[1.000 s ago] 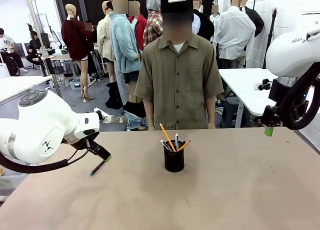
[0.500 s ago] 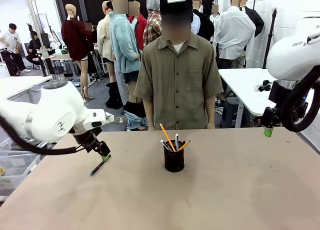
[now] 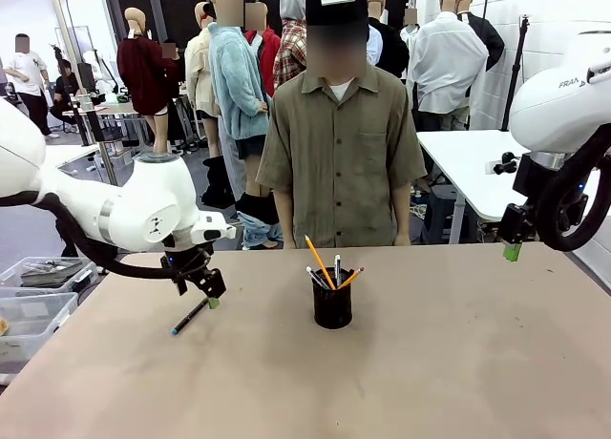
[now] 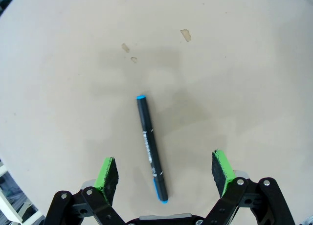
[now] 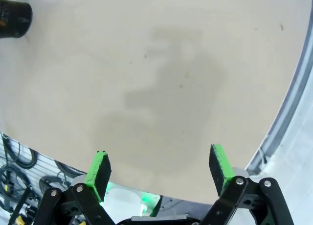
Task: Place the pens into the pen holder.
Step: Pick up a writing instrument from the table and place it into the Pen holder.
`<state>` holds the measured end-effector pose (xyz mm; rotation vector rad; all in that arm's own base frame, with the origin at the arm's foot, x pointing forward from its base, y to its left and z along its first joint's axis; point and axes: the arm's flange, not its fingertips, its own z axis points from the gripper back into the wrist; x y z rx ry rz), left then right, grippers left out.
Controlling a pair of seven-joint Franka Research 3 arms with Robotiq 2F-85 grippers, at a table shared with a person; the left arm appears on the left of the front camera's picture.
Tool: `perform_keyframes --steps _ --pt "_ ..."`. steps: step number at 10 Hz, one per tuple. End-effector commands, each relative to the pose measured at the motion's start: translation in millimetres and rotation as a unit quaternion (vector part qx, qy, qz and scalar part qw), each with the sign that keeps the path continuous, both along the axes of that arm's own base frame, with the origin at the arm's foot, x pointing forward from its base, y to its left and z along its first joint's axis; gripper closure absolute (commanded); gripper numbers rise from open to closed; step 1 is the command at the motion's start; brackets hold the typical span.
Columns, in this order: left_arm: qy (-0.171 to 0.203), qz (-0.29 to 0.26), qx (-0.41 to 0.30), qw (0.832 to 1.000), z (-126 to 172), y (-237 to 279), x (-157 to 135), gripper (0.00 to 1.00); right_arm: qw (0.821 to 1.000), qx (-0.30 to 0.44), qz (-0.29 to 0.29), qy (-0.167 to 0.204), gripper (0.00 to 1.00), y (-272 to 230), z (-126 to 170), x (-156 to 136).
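A dark pen with teal-blue ends (image 3: 188, 317) lies flat on the tan table (image 3: 449, 363) at the left. My left gripper (image 3: 211, 296) hovers just above its far end, open; in the left wrist view the pen (image 4: 151, 148) lies lengthwise between the green pads (image 4: 106, 174), untouched. The black pen holder (image 3: 332, 303) stands mid-table with several pens in it, among them a yellow-orange pencil (image 3: 320, 261). My right gripper (image 3: 514, 249) hangs open above the far right edge with nothing in it; its pads (image 5: 100, 168) frame bare table, and the holder (image 5: 14, 13) sits in the top left corner.
A person in an olive shirt (image 3: 341, 148) stands at the far side, directly behind the holder, hands out of sight. A white table (image 3: 468, 167) stands beyond the right edge. Plastic bins (image 3: 29, 305) sit off the table's left side.
My left arm has come lower and turned, keeping the open gripper over the far end of the dark pen. The pen, the holder and the right arm have stayed put.
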<state>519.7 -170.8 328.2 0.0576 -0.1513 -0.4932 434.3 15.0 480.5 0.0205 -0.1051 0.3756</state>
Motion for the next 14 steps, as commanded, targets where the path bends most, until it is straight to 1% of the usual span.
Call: perform_keyframes --steps 1,2,4,5,7,8,9,13,14 --pt "-0.002 0.005 0.001 1.0 -5.9 -0.5 4.8 0.0 1.0 -0.003 -0.002 0.006 0.0 0.3 1.9 0.2" --pt "-0.001 0.009 -0.006 1.0 -11.1 2.5 6.8 0.0 1.0 -0.003 -0.002 0.006 0.0 0.3 1.9 0.2" --pt "0.013 0.009 -0.012 1.0 -20.0 8.8 6.2 0.0 1.0 -0.003 -0.002 0.006 0.0 0.3 1.9 0.2" --pt "0.021 0.001 -0.024 0.999 -23.3 10.1 4.0 0.0 1.0 -0.003 -0.002 0.006 0.0 0.3 1.9 0.2" --pt "0.032 0.007 -0.044 0.998 -31.2 14.8 4.2 0.0 1.0 -0.003 -0.002 0.006 0.0 0.3 1.9 0.2" --pt "0.031 0.009 -0.044 0.998 -31.5 16.7 4.1 0.02 1.0 -0.003 -0.002 0.006 0.0 0.3 1.9 0.2" --pt "0.026 0.009 -0.044 0.999 -30.6 18.6 2.5 0.18 1.0 -0.003 -0.002 0.006 0.0 0.3 1.9 0.2" --pt "0.037 0.009 -0.037 0.999 -30.0 19.6 0.0 0.97 1.0 -0.003 -0.002 0.006 0.0 0.3 1.9 0.2" --pt "0.039 0.008 -0.036 0.999 -30.0 19.7 -0.9 1.0 1.0 -0.003 -0.002 0.006 0.0 0.3 1.9 0.2"
